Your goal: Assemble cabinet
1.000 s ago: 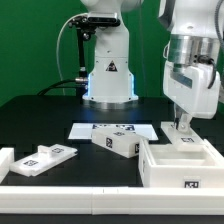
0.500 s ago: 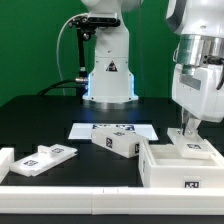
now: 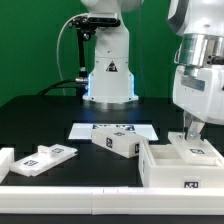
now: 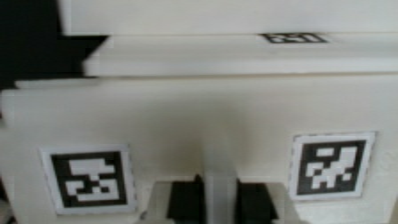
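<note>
Nearest, on the right, the cabinet body rests open-topped on the black desk. The tool stands low over the body's far part. Its fingers are drawn narrow, with a thin dark slit between them; they pinch a tagged piece. The step looks like seating a piece in the body, so the next move probably calls for a straight, gentle motion. To the left lie a tagged panel and a smaller block. Farther off are the marker board, the arm's base and a green backdrop.
</note>
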Robot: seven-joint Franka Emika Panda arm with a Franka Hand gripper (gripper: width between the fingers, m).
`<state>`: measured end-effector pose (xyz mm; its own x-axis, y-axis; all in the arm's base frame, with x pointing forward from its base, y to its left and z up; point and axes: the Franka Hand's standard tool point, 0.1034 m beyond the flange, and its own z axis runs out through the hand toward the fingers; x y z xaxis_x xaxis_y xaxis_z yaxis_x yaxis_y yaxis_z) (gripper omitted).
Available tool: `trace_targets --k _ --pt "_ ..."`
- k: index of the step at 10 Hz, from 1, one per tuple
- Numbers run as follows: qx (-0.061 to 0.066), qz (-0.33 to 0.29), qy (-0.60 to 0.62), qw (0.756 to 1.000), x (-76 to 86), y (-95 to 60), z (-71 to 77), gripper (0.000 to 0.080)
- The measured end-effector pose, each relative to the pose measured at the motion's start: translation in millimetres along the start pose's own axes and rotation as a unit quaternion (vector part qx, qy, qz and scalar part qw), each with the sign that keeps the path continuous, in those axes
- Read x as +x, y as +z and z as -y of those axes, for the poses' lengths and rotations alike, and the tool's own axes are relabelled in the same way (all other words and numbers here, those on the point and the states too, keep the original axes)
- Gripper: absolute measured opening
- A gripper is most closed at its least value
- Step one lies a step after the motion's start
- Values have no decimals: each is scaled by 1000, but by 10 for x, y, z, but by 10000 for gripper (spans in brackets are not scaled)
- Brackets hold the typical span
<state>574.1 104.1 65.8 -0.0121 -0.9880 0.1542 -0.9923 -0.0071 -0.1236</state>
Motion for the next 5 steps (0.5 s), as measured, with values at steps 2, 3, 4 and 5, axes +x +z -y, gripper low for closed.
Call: trace_targets --k 2,3,4,5 --pt "11 -7 3 1000 -15 30 191 64" --pt "3 -10 8 1000 -12 48 189 64" --pt "0 -10 8 1000 -10 48 190 64" --pt "0 -10 9 1000 -9 48 190 64"
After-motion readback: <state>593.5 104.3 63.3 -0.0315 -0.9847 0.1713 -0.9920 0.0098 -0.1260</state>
